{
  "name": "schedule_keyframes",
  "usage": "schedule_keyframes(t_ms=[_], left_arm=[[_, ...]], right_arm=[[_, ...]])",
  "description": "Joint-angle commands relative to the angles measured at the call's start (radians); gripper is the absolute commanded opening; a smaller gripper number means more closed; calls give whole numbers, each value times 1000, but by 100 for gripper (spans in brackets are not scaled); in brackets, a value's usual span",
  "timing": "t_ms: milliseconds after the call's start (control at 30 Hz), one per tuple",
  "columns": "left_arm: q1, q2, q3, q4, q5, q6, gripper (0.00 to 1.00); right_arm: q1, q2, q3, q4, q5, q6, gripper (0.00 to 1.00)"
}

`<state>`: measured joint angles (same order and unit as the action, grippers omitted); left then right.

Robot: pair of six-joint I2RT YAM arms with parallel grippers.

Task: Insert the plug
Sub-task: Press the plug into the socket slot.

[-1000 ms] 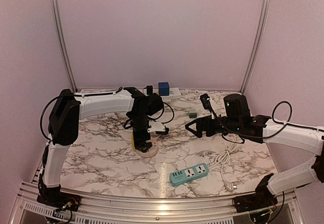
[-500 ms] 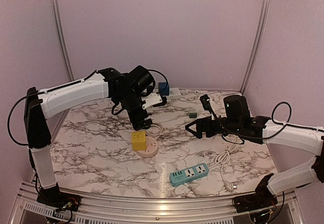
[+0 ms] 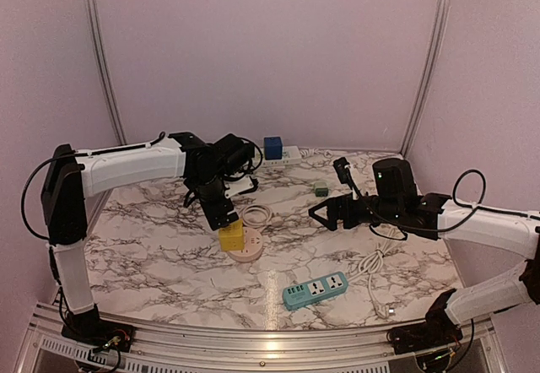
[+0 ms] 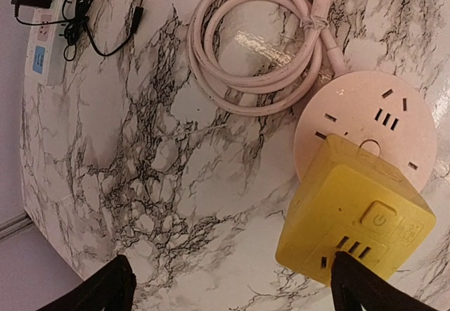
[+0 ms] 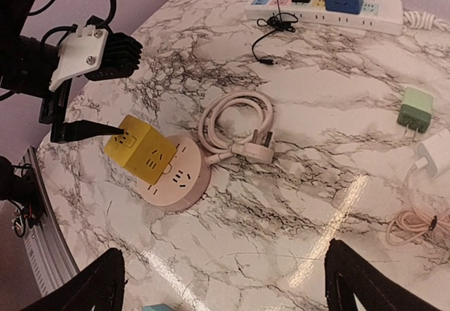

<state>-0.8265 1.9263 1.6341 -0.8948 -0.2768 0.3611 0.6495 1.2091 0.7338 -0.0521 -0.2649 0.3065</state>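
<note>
Yellow cube plug [image 4: 355, 216] is shown tilted on round pink socket [image 4: 365, 117] (seemingly half-seated). Left gripper [image 4: 232, 283] and right gripper [image 5: 225, 269] are spread, empty. Pressing flat is called for.

Yellow cube plug [image 5: 139, 155] rests on the round pink socket [image 5: 181, 181], beside coiled cable [image 5: 235, 124].

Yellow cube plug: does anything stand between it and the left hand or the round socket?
Nothing visible does. The open left hand is right at the yellow cube plug, which already rests tilted on the round socket.
</note>
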Motion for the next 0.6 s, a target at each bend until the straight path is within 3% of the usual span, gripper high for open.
schedule_keyframes(t_ms=[0,367,567], left_arm=[[3,66,-43,-2,29,-21,98],[-1,56,-38,13,30,-34,99],[3,-49,5,58,2,-76,99]], right_arm=[[-5,1,14,19,-8,1,93],[-5,51,52,-6,2,-53,98],[-8,119,148,-105,137,-155,99]])
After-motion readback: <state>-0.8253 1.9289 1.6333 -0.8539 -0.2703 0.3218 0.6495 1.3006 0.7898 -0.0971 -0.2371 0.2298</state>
